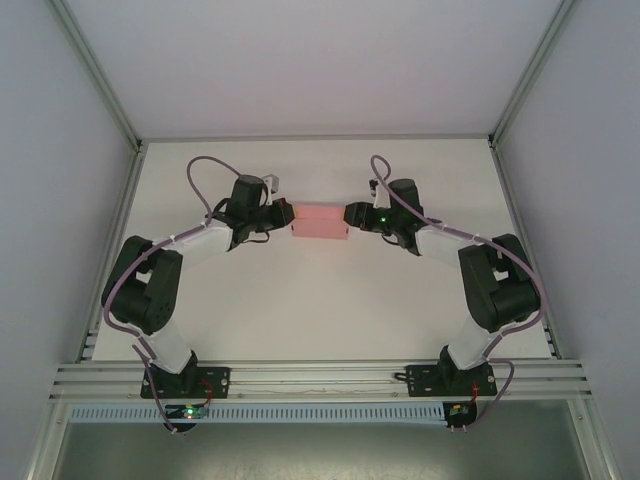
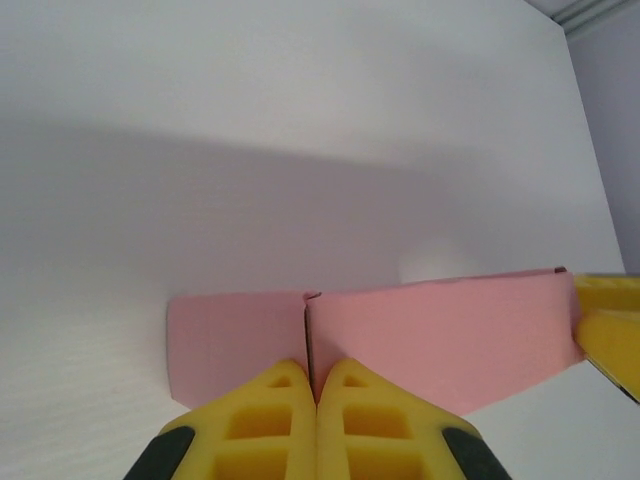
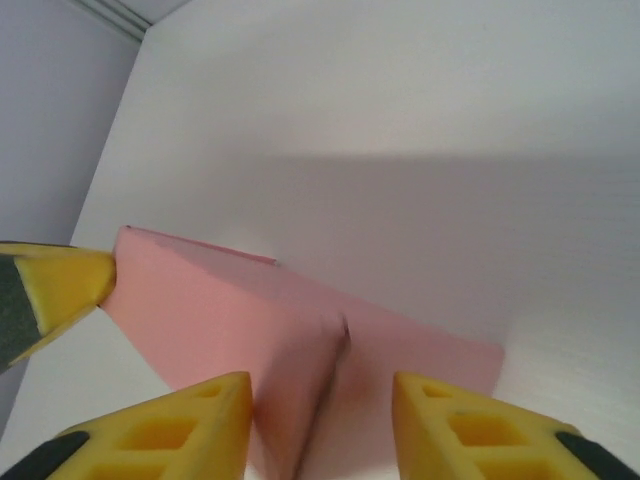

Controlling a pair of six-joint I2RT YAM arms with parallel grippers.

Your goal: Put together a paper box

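The pink paper box [image 1: 320,222] sits in the middle of the white table, between both grippers. My left gripper [image 1: 286,215] is at the box's left end. In the left wrist view, the left gripper [image 2: 316,392] is shut on a thin upright edge of the paper box [image 2: 440,340]. My right gripper [image 1: 351,216] is at the box's right end. In the right wrist view, the right gripper [image 3: 322,415] is open, and a folded ridge of the paper box [image 3: 230,310] stands between its fingers, touching neither.
The white table [image 1: 320,310] is walled by grey panels and aluminium posts. A rail [image 1: 320,378] runs along the near edge by the arm bases. Each wrist view catches the other gripper's yellow fingertip [image 2: 612,335] [image 3: 62,285] at the box's far end.
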